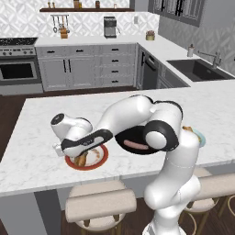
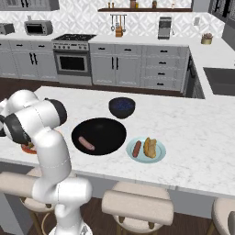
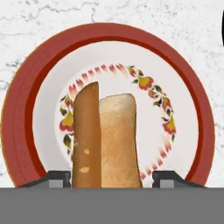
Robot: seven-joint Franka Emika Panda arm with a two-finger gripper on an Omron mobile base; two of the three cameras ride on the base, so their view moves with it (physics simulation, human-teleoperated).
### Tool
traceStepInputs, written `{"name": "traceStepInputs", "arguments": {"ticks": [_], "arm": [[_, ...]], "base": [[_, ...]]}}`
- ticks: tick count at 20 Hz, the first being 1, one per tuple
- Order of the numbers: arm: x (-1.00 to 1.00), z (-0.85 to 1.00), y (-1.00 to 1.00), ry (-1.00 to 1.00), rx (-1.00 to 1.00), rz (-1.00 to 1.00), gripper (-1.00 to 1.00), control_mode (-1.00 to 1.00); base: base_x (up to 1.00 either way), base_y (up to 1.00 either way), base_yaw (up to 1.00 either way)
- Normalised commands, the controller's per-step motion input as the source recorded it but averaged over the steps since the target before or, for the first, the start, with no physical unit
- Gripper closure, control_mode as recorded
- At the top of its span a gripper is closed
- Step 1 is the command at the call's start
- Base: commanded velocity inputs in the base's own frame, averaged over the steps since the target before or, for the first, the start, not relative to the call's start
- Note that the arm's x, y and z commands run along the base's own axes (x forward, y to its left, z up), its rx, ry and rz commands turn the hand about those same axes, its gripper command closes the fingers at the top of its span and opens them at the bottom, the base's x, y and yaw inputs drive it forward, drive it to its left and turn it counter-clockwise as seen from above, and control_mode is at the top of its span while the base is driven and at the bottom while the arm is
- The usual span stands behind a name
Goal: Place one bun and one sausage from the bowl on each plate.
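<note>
The bun [image 3: 114,140] is released onto the red-rimmed plate [image 3: 26,109]; the gripper [image 3: 111,178] is spread (fingertips clear of the bread). A straight upward lift is advised, so the bun is not dragged.

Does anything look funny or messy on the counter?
Nothing is spilled or broken. The one leftover is a sausage still lying alone in the black bowl. The blue plate already has its sausage and bun, while the red-rimmed plate holds just a bun between the open gripper.

Base views flank counter [image 1: 36,156]; hand view close above plate [image 3: 26,109].
</note>
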Motion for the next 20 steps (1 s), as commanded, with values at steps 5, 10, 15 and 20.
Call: {"name": "traceStepInputs", "arguments": {"ticks": [5,10,15,20], "arm": [[0.00,0.13,0.00,0.00,0.00,0.00,-1.00,-1.00],[-0.06,0.74,-0.21,0.00,0.01,0.00,-1.00,-1.00],[-0.16,0.79,-0.68,-0.01,0.10,0.00,-1.00,-1.00],[-0.08,0.59,-1.00,-0.03,0.26,0.13,-1.00,-1.00]], "base": [[0.00,0.00,0.00],[0.00,0.00,0.00],[0.00,0.00,0.00],[0.00,0.00,0.00]]}}
